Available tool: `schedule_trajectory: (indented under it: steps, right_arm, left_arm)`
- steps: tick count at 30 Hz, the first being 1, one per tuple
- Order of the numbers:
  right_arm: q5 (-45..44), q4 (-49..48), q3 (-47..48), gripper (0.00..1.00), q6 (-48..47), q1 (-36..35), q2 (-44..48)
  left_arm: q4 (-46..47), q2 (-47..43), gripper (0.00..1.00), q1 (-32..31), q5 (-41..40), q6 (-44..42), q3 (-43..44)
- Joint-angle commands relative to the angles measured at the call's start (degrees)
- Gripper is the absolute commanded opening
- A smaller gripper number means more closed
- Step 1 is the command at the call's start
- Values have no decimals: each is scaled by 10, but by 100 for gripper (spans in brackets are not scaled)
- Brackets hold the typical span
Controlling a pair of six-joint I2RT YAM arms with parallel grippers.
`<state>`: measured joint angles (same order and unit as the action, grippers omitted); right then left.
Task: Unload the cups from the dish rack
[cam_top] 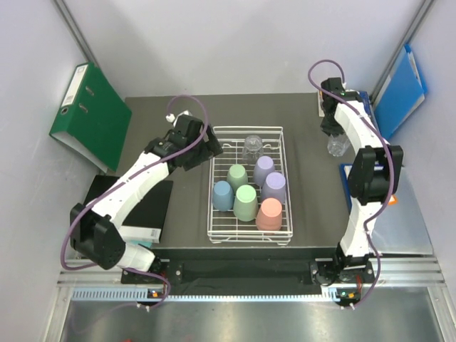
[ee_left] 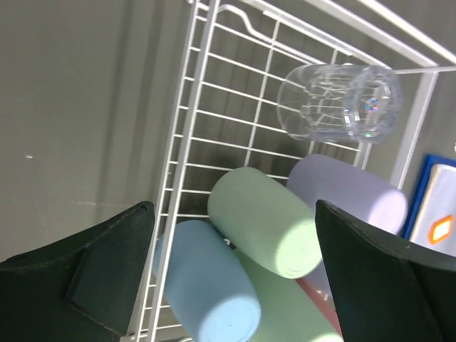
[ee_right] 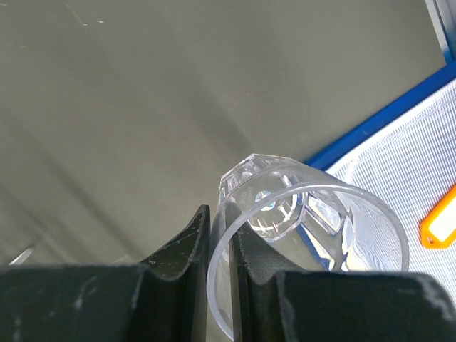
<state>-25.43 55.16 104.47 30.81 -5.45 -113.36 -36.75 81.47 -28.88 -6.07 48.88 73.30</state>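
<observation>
The white wire dish rack stands mid-table. It holds several upside-down cups: a clear glass, two mint green cups, two lilac cups, a light blue cup and a salmon cup. My left gripper hovers at the rack's far left edge, open and empty. In the left wrist view the light blue cup and a mint green cup lie below my left gripper. At the far right, outside the rack, my right gripper is shut on the wall of a second clear glass.
A green binder leans at the back left. A blue folder leans at the back right. A black and white block lies under the left arm. A blue-edged white mat lies on the table in front of the held glass.
</observation>
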Motion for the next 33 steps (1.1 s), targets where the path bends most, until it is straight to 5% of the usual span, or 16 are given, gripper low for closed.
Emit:
schedule_trajectory:
  steps: [1,14,28,33]
  right_arm:
    - [-17,7,57,0,-20,5,-24]
    - [25,-80,-48,0,-9,11,-51]
    - [78,-125,-78,56,-6,11,29]
    - [103,-192,-105,92,27,-3,147]
  left_arm:
    - [-19,-12,99,-1,-29,-13,-12]
    - [-16,25,98,-3,-16,-7,-11]
    - [-21,39,99,-2,-41,-49,41]
    - [-24,29,99,-15,-118,-90,90]
